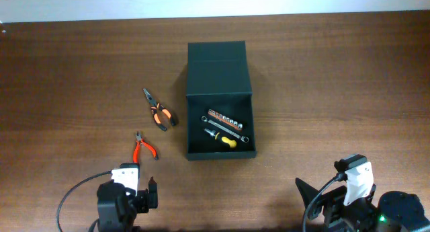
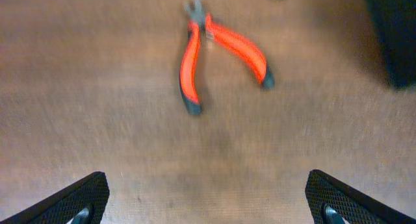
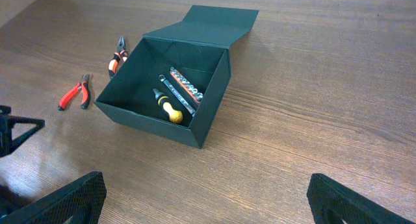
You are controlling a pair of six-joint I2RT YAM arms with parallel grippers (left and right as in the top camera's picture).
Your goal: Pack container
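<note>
The dark green-black container (image 1: 193, 128) stands open mid-table, its flap lid (image 1: 218, 70) folded back. Inside lie a socket rail (image 1: 226, 119), a wrench (image 1: 227, 128) and a yellow-handled screwdriver (image 1: 223, 139); the container also shows in the right wrist view (image 3: 211, 87). Red-handled pliers (image 1: 144, 148) lie left of it, close ahead of my left gripper (image 2: 208, 201), which is open and empty. Orange-and-black pliers (image 1: 160, 111) lie farther back. My right gripper (image 3: 205, 198) is open and empty near the front right edge.
The table is brown wood. Both arms sit at the front edge, the left arm (image 1: 124, 195) and the right arm (image 1: 356, 191). The left arm's gripper shows at the left edge of the right wrist view (image 3: 16, 130).
</note>
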